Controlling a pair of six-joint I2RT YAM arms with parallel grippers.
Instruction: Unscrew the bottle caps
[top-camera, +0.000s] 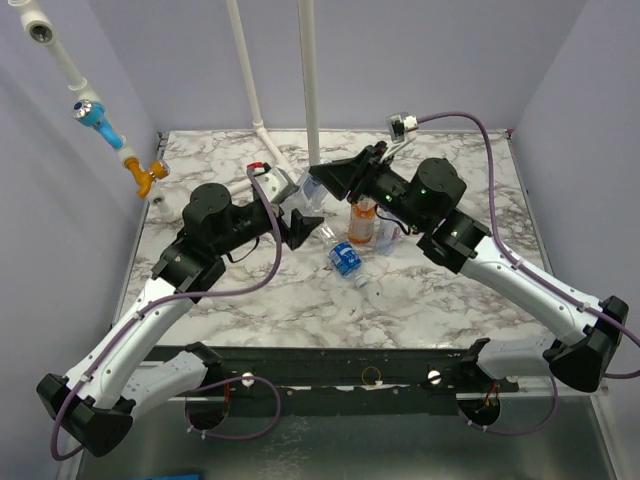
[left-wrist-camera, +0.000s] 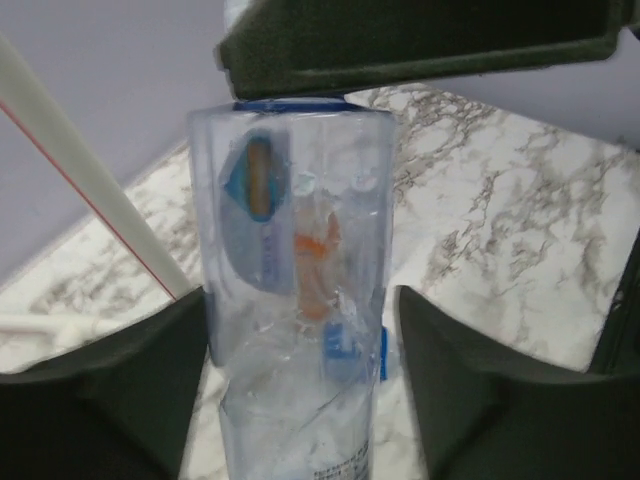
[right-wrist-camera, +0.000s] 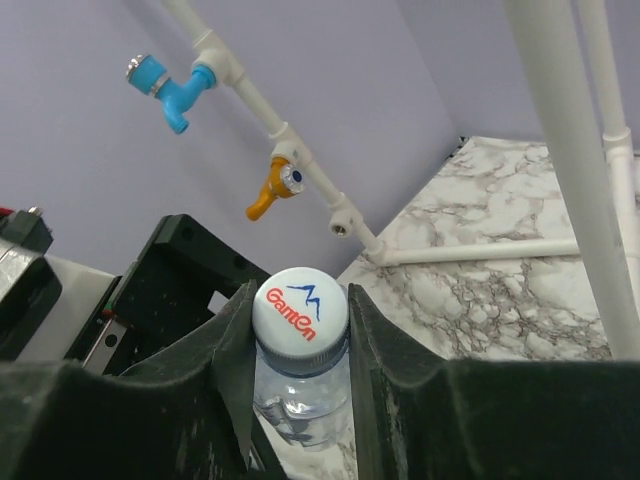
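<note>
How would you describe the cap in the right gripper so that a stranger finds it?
Over the marble table, find the clear bottle that the right gripper holds. Its cap sits in the right gripper. It alone is gripped; its white top bears red letters and a blue mark.

red "gamon" lettering on the white bottle cap (right-wrist-camera: 300, 310)

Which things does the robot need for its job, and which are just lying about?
For the job: held clear bottle, its white cap, orange drink bottle, blue-labelled bottle lying down.
Just there: white pipes, blue tap, yellow tap.
</note>
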